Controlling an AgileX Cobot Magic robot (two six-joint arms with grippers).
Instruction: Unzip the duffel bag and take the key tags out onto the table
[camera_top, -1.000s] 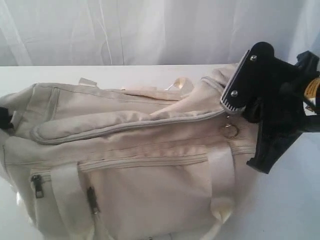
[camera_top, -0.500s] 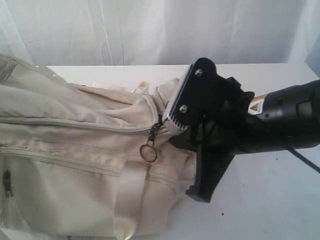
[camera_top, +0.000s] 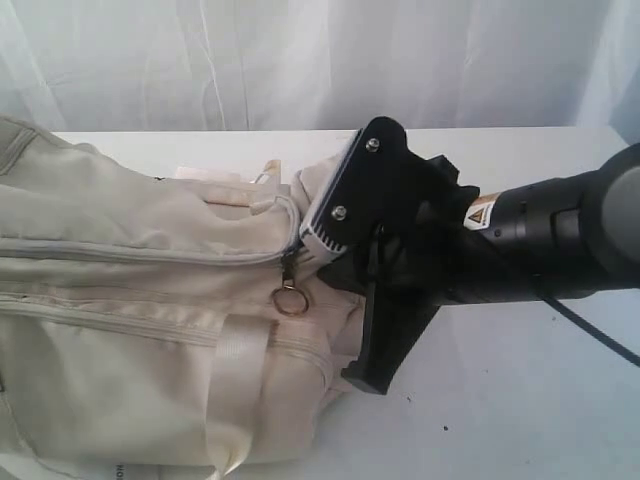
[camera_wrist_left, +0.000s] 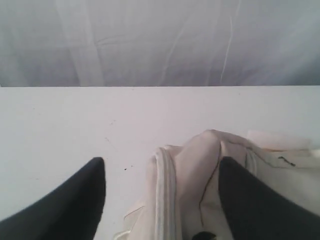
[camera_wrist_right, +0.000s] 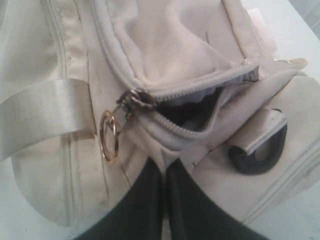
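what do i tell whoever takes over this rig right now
Left gripper: jaws open, astride a fold of the duffel bag.
Right gripper: jaws shut, tips at the bag's end by the ring pull.
Done: main zip open only a short gap at that end.
To do: finish unzipping, find the key tags (not in view), set them on the table.

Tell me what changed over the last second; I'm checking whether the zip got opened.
The right tool moved left across the exterior view, and the duffel bag slid left with it, zip pull ring included. Unchanged: the tool at the bag's end, the zip closed beyond the pull.
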